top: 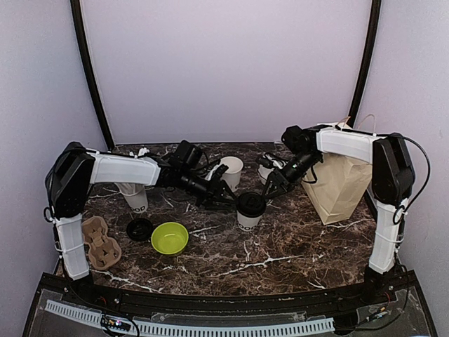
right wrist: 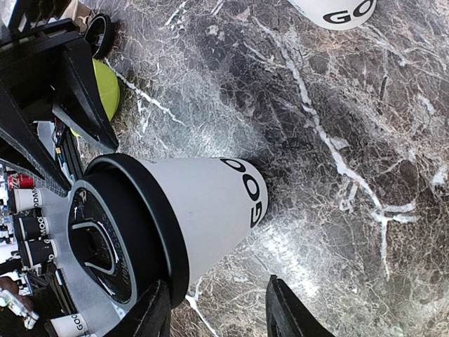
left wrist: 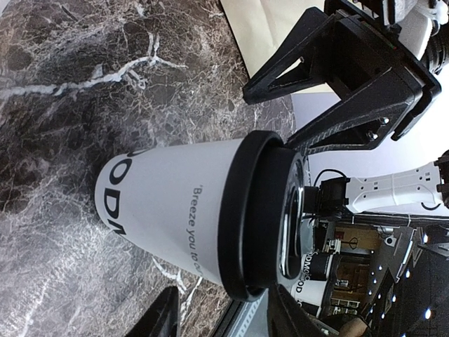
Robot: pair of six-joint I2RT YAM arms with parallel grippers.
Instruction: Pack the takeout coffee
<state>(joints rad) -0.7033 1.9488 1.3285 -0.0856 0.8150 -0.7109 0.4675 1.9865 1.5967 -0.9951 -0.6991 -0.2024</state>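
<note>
Locate the white paper cup with dark lettering and a round black plastic lid (top: 250,210). It stands upright on the dark marbled table (top: 295,246), near the centre, between the two arms. Its lid is seated, so you may judge it ready to be lifted without spilling.

The left gripper (top: 230,198) faces the cup from one side and the right gripper (top: 272,189) from the other. Both wrist views show the jaws spread with the cup ahead of them. A finger of each gripper appears to touch its lid. This opposed placement probably lets either arm take the cup.

The tan paper bag (top: 340,186) stands upright just beside the right arm, within that arm's reach. The brown moulded cup carrier (top: 102,242) lies near the left base.

A second lettered white cup (top: 137,199) stands under the left forearm, apparently unlidded. A loose black lid (top: 139,228) lies beside the lime-green bowl (top: 170,237). Judge that cup as not yet ready for packing.
</note>
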